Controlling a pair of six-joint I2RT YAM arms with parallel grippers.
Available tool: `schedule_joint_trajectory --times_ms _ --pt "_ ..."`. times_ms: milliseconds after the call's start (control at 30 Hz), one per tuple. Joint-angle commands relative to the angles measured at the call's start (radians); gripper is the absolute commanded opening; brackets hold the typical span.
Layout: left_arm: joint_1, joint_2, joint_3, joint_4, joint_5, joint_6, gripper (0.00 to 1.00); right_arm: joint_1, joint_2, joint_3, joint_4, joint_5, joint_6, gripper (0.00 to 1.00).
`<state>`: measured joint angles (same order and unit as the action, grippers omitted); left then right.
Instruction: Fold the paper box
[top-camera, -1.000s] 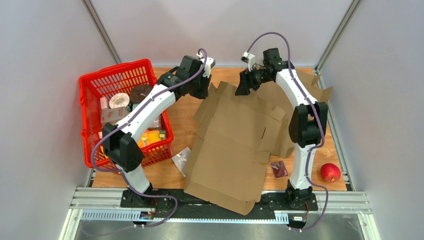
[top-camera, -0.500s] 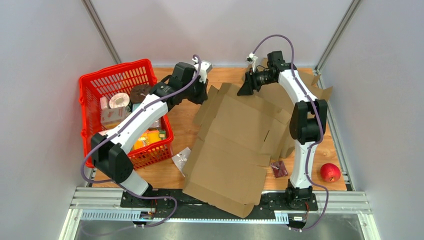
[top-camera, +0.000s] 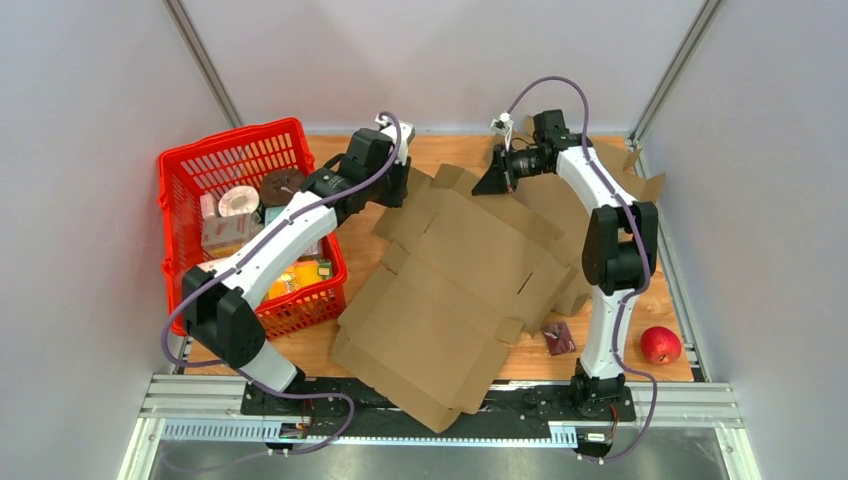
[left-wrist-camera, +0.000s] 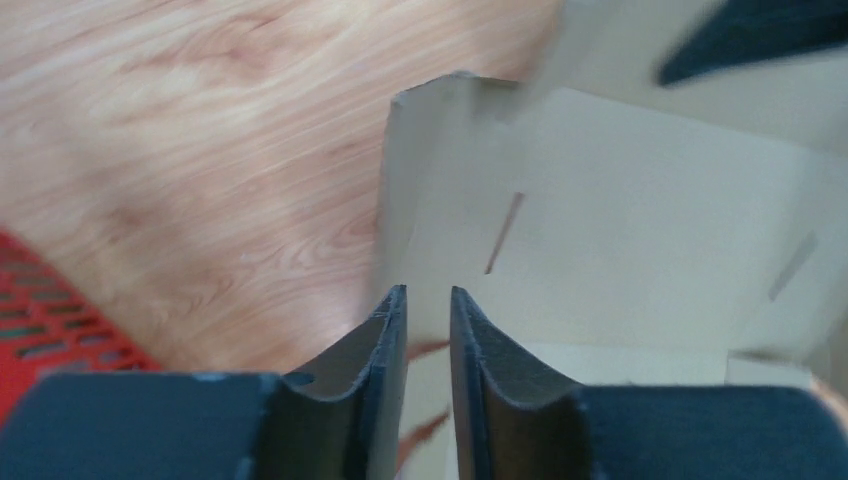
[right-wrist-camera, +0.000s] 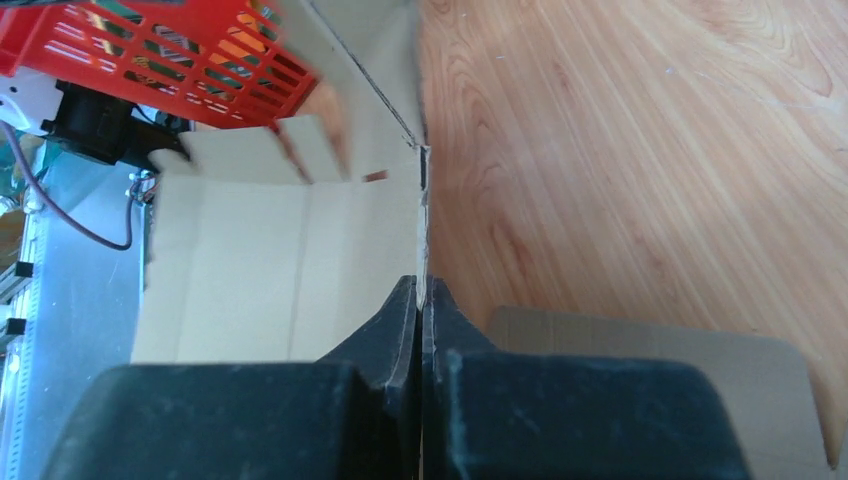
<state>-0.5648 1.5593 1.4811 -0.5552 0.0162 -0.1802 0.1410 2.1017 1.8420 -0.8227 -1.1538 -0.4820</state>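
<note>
Box (top-camera: 450, 290) sprawls on tabletop (top-camera: 450, 148) beside basket (top-camera: 230, 137). Right gripper (right-wrist-camera: 421, 287) clamped on its edge. Left gripper (left-wrist-camera: 428, 300) straddles flap (left-wrist-camera: 440, 150), grip we cannot tell. We should raise both evenly, sparing creases.

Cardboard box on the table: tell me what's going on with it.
Both arms are working on the flattened cardboard box, which lies spread across the table and juts past its near edge. The right gripper is shut on the box's far edge. The left gripper is at the far left corner with its fingers nearly closed; whether it grips the cardboard is unclear. The box is not yet folded into shape.
</note>
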Motion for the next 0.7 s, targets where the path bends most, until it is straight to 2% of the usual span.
schedule_joint_trajectory --times_ms 0,100,167,233,333,367,433,500,533,567,633,667 --pt "0.002 0.002 0.079 -0.104 -0.294 -0.083 0.36 -0.004 -0.176 -0.073 0.164 -0.038 0.086 0.00" --pt "0.002 0.019 0.136 -0.123 -0.290 -0.107 0.48 -0.004 -0.221 -0.089 0.197 0.003 0.137 0.00" --pt "0.003 -0.014 0.139 -0.050 -0.138 -0.102 0.53 -0.001 -0.224 -0.078 0.195 0.003 0.157 0.00" --pt "-0.001 -0.039 0.146 -0.005 -0.021 -0.123 0.53 0.002 -0.227 -0.072 0.197 0.008 0.166 0.00" --pt "-0.003 -0.025 0.200 0.032 0.051 -0.151 0.40 0.014 -0.241 -0.079 0.207 0.025 0.172 0.00" --pt "-0.003 -0.015 0.253 0.008 0.050 -0.154 0.30 0.019 -0.247 -0.082 0.214 0.029 0.175 0.00" --pt "-0.007 0.015 0.306 -0.031 0.010 -0.159 0.20 0.022 -0.259 -0.089 0.235 0.043 0.192 0.00" --pt "-0.021 0.016 0.331 -0.031 -0.012 -0.147 0.24 0.026 -0.262 -0.089 0.241 0.046 0.197 0.00" --pt "-0.026 0.015 0.331 -0.020 -0.012 -0.133 0.35 0.026 -0.262 -0.087 0.241 0.042 0.198 0.00" --pt "-0.030 0.021 0.349 -0.008 -0.012 -0.127 0.42 0.029 -0.262 -0.089 0.243 0.042 0.198 0.00" --pt "-0.030 0.056 0.395 -0.021 0.022 -0.082 0.54 0.031 -0.267 -0.090 0.240 0.040 0.189 0.00" --pt "-0.030 0.076 0.465 -0.063 0.039 -0.059 0.54 0.034 -0.269 -0.089 0.234 0.034 0.180 0.00"
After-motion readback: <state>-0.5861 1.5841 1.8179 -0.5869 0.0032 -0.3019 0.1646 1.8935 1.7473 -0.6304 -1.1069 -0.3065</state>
